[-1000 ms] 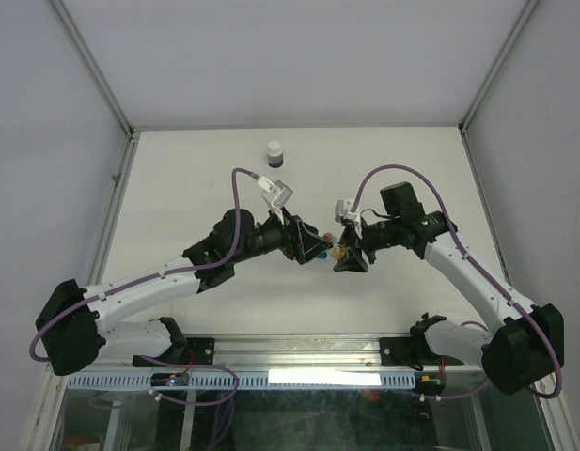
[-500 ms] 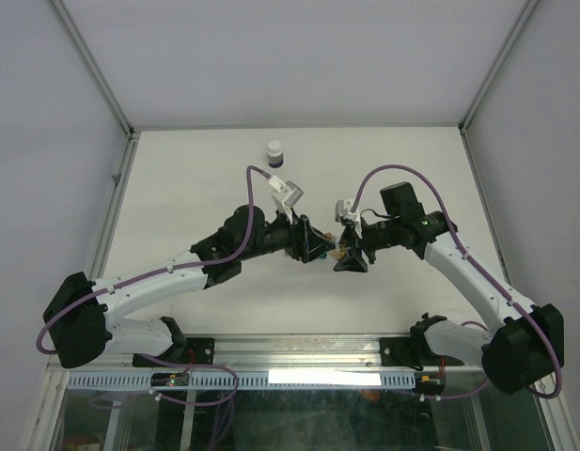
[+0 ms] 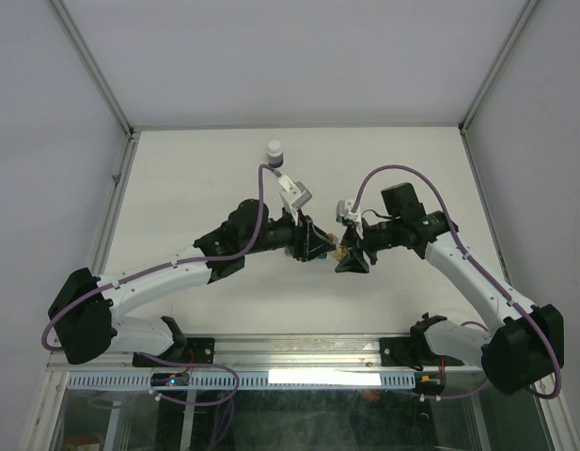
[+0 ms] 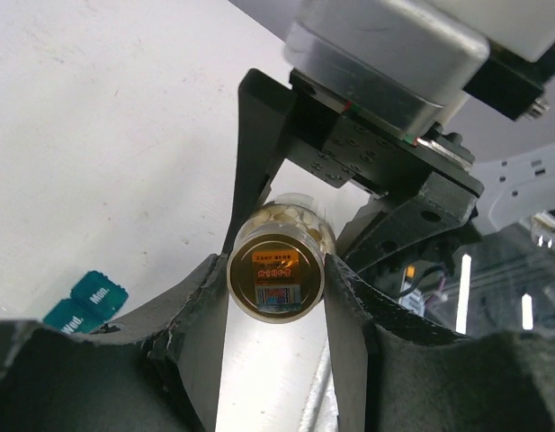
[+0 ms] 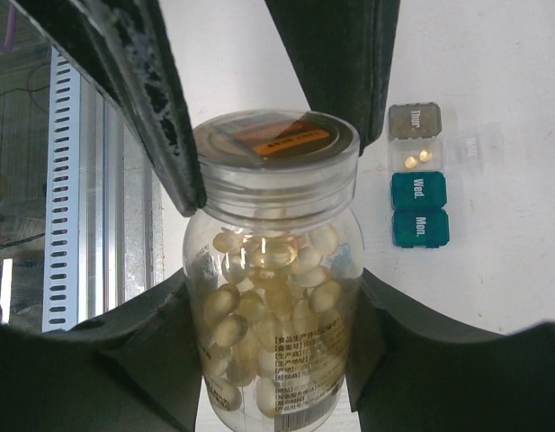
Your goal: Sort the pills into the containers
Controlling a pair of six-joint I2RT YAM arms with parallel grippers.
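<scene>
The clear bottle (image 5: pixel 275 225) of pills (image 5: pixel 259 310) is gripped round its body by the right gripper (image 5: pixel 273 346), half closed on it, while its cap (image 4: pixel 275 279) is pinched on both sides by the narrowed left gripper (image 4: pixel 275 301). The grey and teal containers (image 5: pixel 419 175) are seen on the table (image 5: pixel 502 63) nearby

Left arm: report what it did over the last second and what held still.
The left gripper edged right toward the pill bottle, its jaws closing onto the cap. The right gripper kept holding the bottle unmoved; the small bottle at the back stayed put.
</scene>
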